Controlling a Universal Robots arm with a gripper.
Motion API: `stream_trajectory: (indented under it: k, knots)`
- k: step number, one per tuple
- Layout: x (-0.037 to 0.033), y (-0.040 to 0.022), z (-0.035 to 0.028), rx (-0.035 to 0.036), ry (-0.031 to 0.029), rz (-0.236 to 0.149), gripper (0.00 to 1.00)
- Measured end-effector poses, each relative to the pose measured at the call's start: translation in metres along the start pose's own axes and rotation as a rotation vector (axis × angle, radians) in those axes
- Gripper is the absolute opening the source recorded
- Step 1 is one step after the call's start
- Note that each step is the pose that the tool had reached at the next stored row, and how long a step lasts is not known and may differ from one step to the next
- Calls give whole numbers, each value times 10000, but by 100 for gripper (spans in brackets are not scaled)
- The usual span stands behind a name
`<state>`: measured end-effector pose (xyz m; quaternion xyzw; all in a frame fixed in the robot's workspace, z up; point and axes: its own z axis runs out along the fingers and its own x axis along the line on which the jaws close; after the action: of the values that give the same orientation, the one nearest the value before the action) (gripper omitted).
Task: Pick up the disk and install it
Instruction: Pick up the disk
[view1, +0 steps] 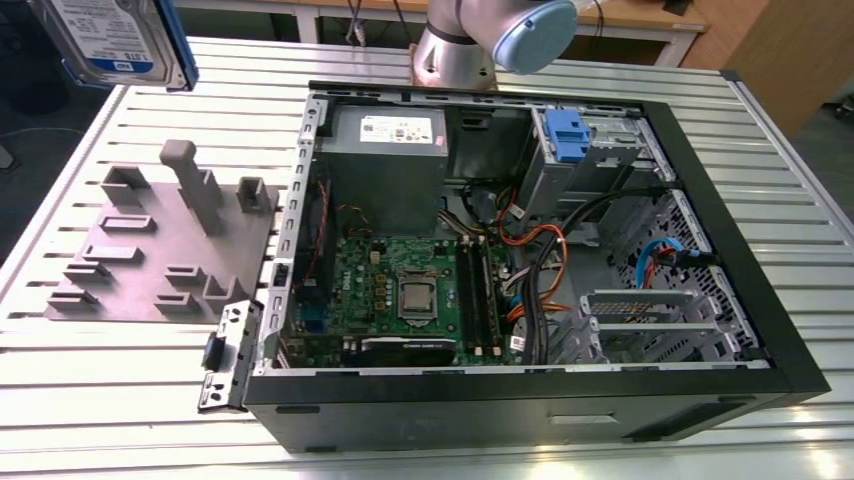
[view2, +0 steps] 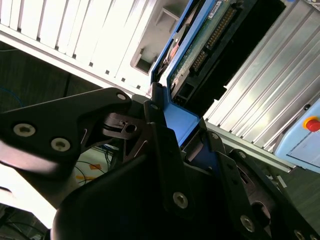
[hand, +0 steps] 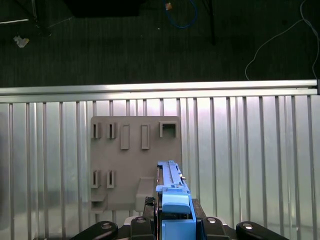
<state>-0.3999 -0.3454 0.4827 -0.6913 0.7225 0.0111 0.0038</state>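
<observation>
The disk, silver with a white-and-blue label and a blue carrier frame, hangs high above the table at the exterior view's far upper left, over the grey fixture plate. In the first wrist view the disk shows edge-on above that plate, and my gripper is shut on its blue frame. The second wrist view shows the disk's green circuit-board side, with my gripper and its black fingers clamping the blue frame.
An open computer case lies on the slatted metal table, with a motherboard, cables and a drive bay holding a blue latch. The arm's base stands behind the case. A red button sits on a pale box.
</observation>
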Motion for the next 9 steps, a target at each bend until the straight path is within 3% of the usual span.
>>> stream_trajectory:
  k: [9]
  knots:
    - [-1,0,-22,1,-1,0,37]
